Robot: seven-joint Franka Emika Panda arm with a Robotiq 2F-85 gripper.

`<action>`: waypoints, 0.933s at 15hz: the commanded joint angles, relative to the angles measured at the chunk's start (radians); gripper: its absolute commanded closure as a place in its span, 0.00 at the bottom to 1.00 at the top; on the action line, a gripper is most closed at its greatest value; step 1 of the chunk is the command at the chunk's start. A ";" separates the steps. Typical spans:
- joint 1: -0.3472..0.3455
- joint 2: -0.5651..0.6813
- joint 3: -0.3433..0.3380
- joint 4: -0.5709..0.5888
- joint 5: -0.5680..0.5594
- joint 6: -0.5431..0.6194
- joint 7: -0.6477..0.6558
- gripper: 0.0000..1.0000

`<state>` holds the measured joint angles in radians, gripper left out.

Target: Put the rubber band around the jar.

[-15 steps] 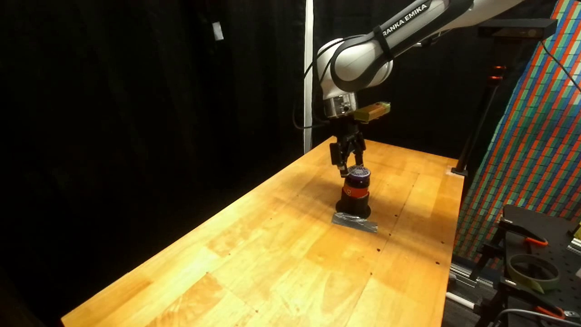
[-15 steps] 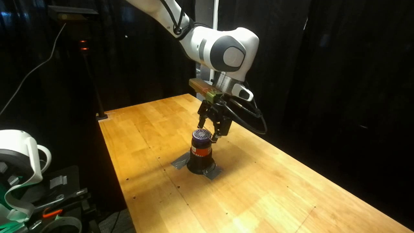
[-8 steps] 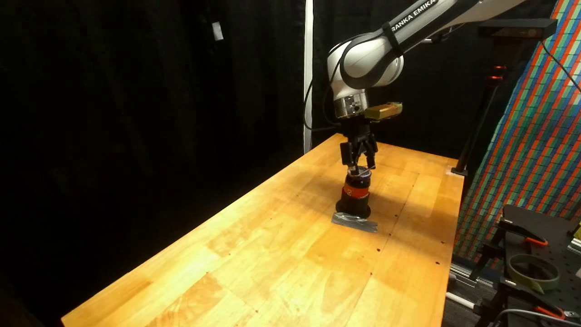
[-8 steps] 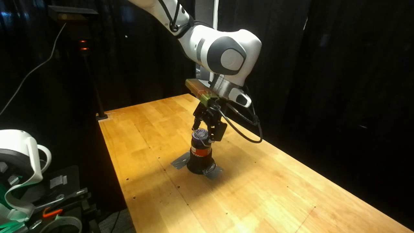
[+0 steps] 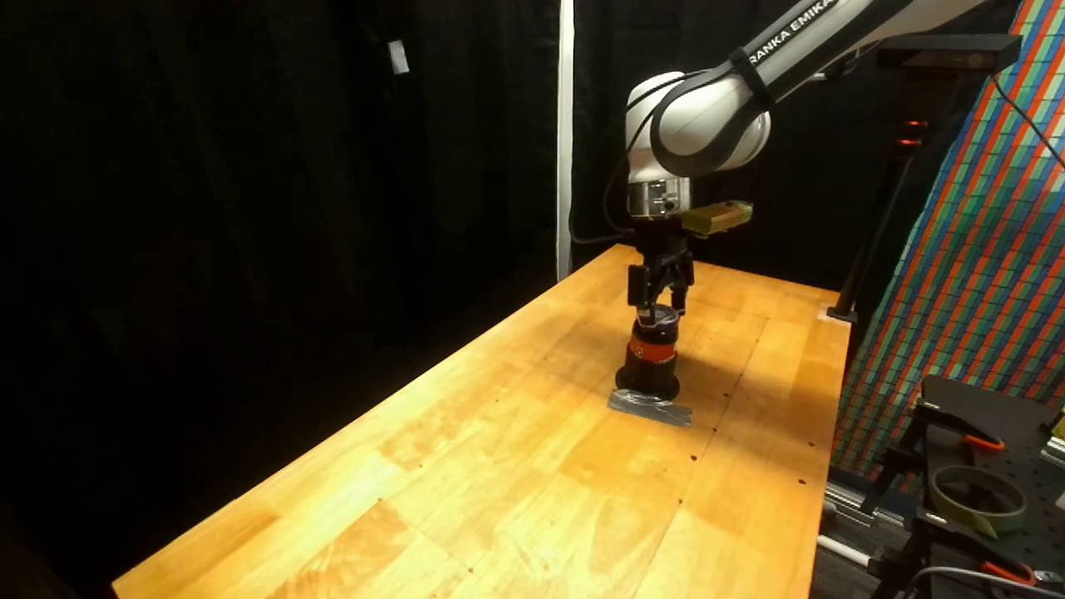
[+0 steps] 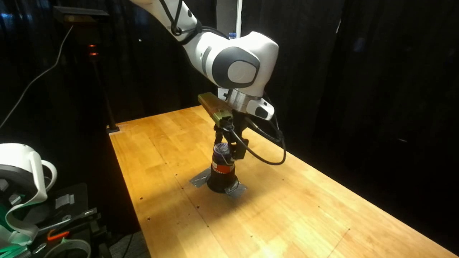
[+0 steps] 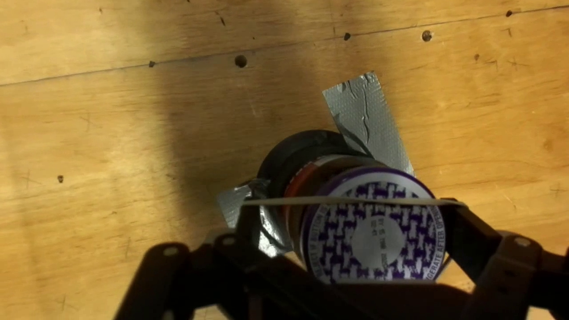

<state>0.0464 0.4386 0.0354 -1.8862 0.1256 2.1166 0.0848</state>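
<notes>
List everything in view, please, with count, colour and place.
wooden table: one, tan, central
jar: one, dark, orange-red label, purple-and-white lid, upright on the table
rubber band: one, pale, stretched between the fingers
duct tape strips: two, grey, at the jar's foot
tape roll: one per exterior view, greenish, beside the table
camera-like bar: one per exterior view, dark, on a pole
headset-like device: one, white, beside the table in an exterior view
patterned sheet: one, multicoloured, right edge of an exterior view
curtains: uncounted, black, background
gripper: one, black, open, flanking the lid
wrist camera: one, greenish, above the gripper
arm: one, mostly white, overhead
</notes>
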 commanded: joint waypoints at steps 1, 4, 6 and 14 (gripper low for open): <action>0.006 -0.100 -0.003 -0.173 -0.005 0.135 0.012 0.00; 0.015 -0.153 -0.001 -0.266 -0.011 0.234 0.022 0.00; 0.019 -0.181 0.001 -0.313 -0.010 0.289 0.030 0.00; 0.028 -0.247 0.004 -0.449 -0.015 0.440 0.047 0.00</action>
<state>0.0707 0.2494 0.0381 -2.2467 0.1226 2.5027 0.1086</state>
